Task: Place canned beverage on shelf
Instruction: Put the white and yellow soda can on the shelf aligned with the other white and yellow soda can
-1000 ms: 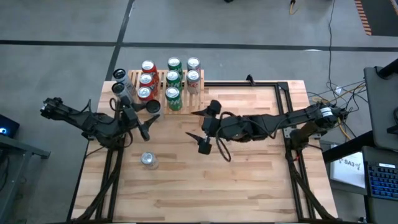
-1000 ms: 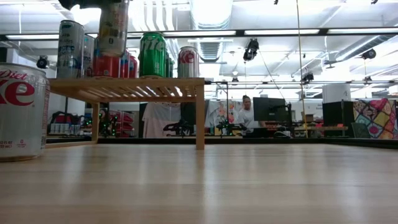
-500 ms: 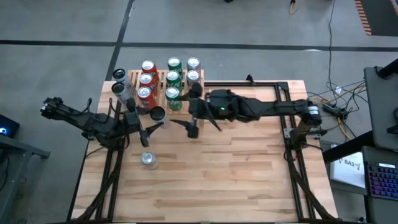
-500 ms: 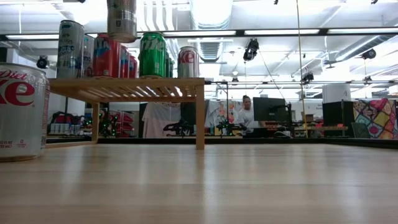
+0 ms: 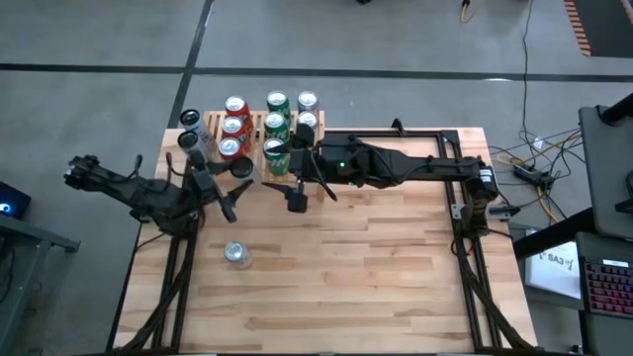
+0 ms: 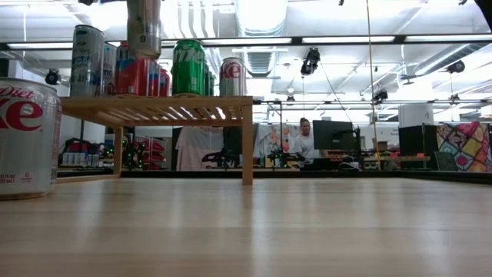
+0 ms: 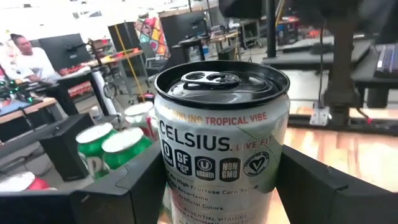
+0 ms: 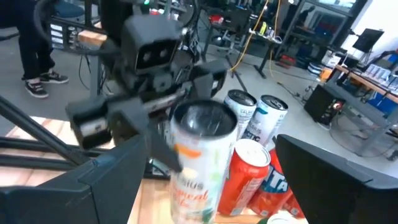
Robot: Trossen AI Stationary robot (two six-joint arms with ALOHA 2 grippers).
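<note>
cans [image 6: 188, 68] stand on the shelf [image 6: 157, 109]; a diet coke can [image 6: 28, 138] stands near.

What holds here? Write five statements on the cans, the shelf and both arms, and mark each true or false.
1. The left gripper holds a Celsius can. True.
2. That can lies flat on the table. False: it is upright, raised by the left gripper.
3. A Diet Coke can stands on the table, off the shelf. True.
4. The shelf is bare. False: red, green and silver cans stand there.
5. The right gripper grips a green can. False: its fingers are open.
</note>
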